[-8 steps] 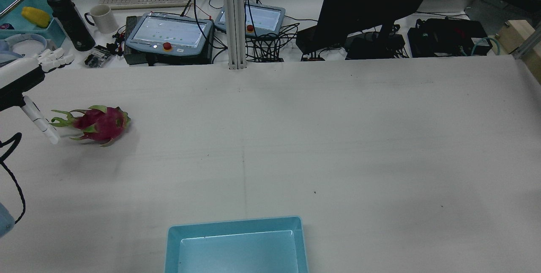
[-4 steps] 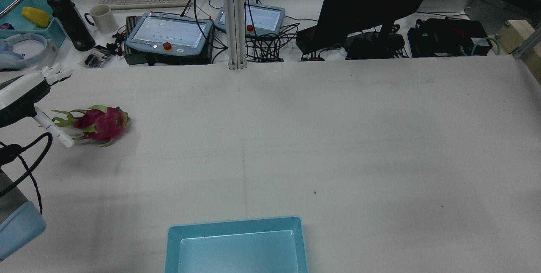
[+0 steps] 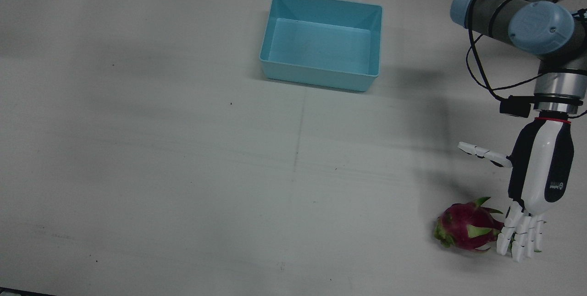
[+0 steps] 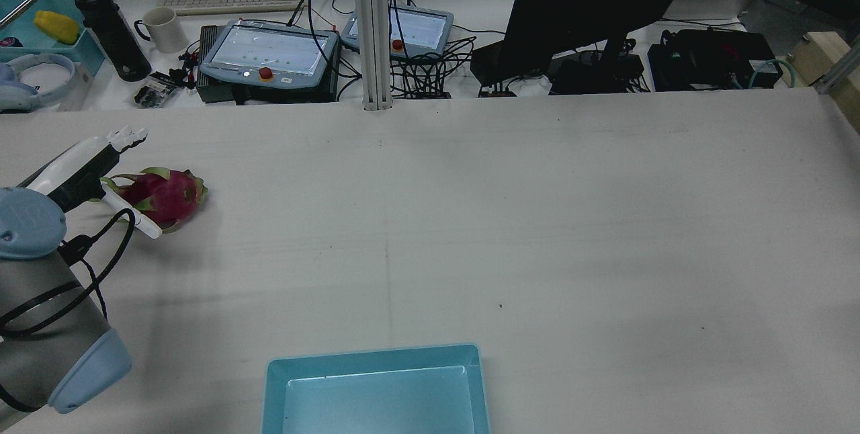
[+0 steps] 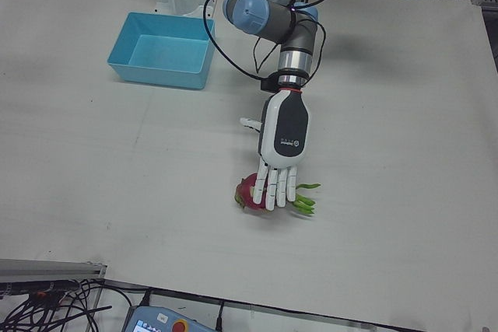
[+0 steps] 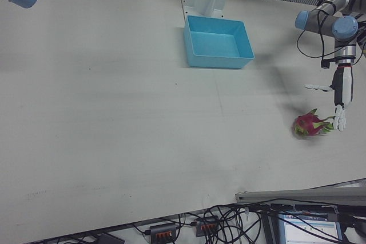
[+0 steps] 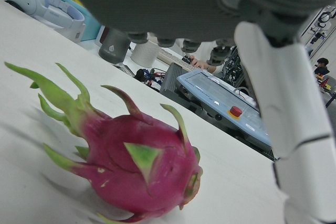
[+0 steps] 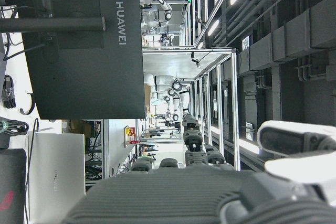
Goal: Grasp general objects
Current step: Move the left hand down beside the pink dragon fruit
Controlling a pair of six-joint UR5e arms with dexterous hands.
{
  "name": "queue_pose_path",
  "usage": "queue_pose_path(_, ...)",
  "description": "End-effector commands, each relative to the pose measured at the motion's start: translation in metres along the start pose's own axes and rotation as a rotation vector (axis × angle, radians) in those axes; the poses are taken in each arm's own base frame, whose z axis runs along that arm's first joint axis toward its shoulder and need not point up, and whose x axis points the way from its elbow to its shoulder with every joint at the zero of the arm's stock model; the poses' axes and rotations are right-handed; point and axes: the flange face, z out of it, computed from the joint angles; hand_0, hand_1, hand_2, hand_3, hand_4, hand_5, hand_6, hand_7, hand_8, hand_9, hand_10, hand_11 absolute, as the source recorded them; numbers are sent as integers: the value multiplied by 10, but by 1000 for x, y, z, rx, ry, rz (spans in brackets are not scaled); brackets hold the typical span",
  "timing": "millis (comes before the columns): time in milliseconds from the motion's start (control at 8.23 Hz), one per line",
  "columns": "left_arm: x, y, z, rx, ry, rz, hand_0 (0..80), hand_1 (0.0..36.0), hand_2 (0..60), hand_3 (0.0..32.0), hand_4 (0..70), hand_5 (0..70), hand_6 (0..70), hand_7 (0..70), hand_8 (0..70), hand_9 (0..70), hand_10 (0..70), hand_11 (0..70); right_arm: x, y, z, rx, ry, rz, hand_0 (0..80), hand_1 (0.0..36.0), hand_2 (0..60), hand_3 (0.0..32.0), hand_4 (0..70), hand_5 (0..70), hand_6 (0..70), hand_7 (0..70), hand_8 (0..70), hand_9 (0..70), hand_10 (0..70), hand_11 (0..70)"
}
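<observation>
A pink dragon fruit with green scales lies on the white table, near its left edge in the rear view. My left hand is open with its fingers straight and its thumb spread apart. It reaches over the fruit's leafy end, with its fingers above the fruit. I cannot tell if they touch. The left hand view shows the fruit close below the palm. My right hand shows only in its own view. It is raised, holds nothing and faces a black monitor.
A light blue bin stands near the arms' pedestals at the table's middle; it also shows in the rear view. Beyond the far edge are teach pendants, cables, a mug and a monitor.
My left hand has come down toward the dragon fruit and now reaches over its leafy end. The arm's elbow has come into the rear view. The fruit has not moved.
</observation>
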Motion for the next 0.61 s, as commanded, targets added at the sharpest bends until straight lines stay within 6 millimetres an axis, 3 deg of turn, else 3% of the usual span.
queue_pose_path(0,10,26,26,4,-1,-17,562,241,58,0,0,49,0,38,0,0,0,10,0,0,0,0,0,-1,0,0,0,0,0,0,0,0,0,0,0,0)
queue_pose_path(364,-7,27,42,24,-34,6,589,263,67,0,0,106,0,45,0,0,0,11,0,0,0,0,0,1,0,0,0,0,0,0,0,0,0,0,0,0)
queue_pose_path(486,4,35,40,49,-35,25,613,281,76,0,0,137,0,48,0,0,0,10,0,0,0,0,0,-1,0,0,0,0,0,0,0,0,0,0,0,0)
